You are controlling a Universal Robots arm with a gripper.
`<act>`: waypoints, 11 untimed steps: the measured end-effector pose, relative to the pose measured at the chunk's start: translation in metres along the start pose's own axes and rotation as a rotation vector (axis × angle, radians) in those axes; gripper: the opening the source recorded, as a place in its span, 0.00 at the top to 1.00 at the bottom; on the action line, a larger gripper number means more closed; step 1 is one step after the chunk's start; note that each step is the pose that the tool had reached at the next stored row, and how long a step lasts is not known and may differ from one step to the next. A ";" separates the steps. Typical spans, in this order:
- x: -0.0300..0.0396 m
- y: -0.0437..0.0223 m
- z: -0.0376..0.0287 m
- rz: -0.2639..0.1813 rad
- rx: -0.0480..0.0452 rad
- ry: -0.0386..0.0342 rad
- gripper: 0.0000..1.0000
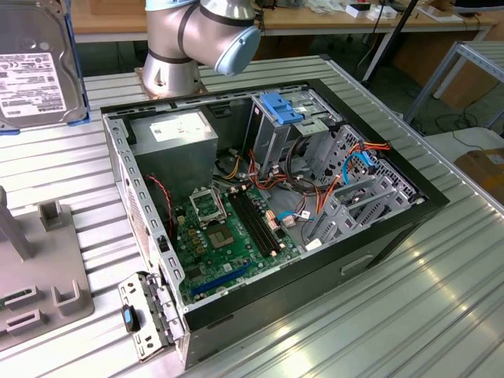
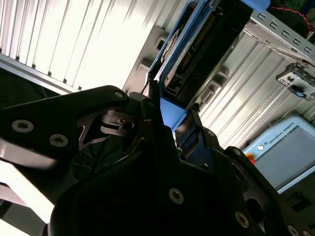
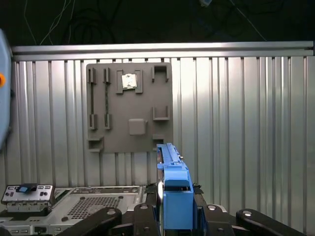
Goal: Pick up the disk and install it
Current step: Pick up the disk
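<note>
Blue carrier rails sit clamped between the fingers of the gripper [image 3: 174, 209], which holds the disk [image 1: 31, 67] aloft at the exterior view's far left, well apart from the open computer case [image 1: 315, 272]. Carrying it well probably means holding it square and clear of the loose cables [image 1: 315, 187] beside the drive cage [image 1: 272, 135].

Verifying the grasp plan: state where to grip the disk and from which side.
Grip the disk across its broad faces at the blue rail, coming edge-on: it is flat and thin, so the jaws span it. The gripper sits there.
</note>
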State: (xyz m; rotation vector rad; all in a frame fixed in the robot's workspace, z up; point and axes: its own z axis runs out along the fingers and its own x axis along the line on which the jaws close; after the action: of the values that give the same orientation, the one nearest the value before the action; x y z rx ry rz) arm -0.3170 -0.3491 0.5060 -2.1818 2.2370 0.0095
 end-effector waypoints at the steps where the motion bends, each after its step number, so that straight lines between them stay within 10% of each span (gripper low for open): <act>1: -0.0001 -0.0049 0.0000 0.000 0.0000 0.0000 0.64; 8: -0.0011 -0.0436 0.0003 0.000 0.0000 0.0000 0.64; 11: -0.0018 -0.0716 0.0006 0.000 0.0001 -0.0001 0.64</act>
State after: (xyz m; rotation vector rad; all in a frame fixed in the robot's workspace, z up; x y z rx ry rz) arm -0.2454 -0.3491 0.5060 -2.1817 2.2370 0.0094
